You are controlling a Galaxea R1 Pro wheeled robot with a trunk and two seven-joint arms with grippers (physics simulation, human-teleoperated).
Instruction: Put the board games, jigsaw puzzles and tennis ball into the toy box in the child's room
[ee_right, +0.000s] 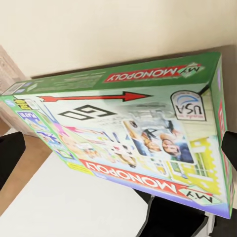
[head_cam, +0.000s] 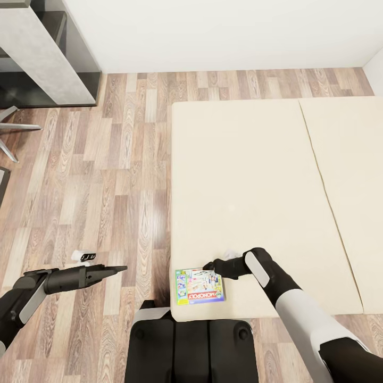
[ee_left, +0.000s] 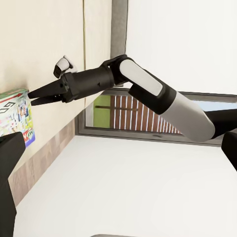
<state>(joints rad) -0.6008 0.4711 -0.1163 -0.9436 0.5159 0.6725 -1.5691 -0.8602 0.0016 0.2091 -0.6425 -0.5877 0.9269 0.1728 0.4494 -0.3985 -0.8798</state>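
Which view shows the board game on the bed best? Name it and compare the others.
The right wrist view: the board game spans the frame, with its Monopoly lettering and green border readable. The head view shows the whole box, small, at the bed's near corner beside the right claw. The left wrist view catches one edge of it.

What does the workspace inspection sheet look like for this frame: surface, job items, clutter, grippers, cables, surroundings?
Surface: beige bed, mattress in two sections, bare except for one box.
Job's things: My Monopoly board game lying flat at the bed's near corner by the robot.
Clutter: none on the wood-plank floor.
Grippers: right gripper at the box's far edge, jaw state unclear; left gripper over the floor, holding nothing, fingers wide apart.
Cables: nothing seen.
Surroundings: white wall, grey and dark furniture unit, chair legs.
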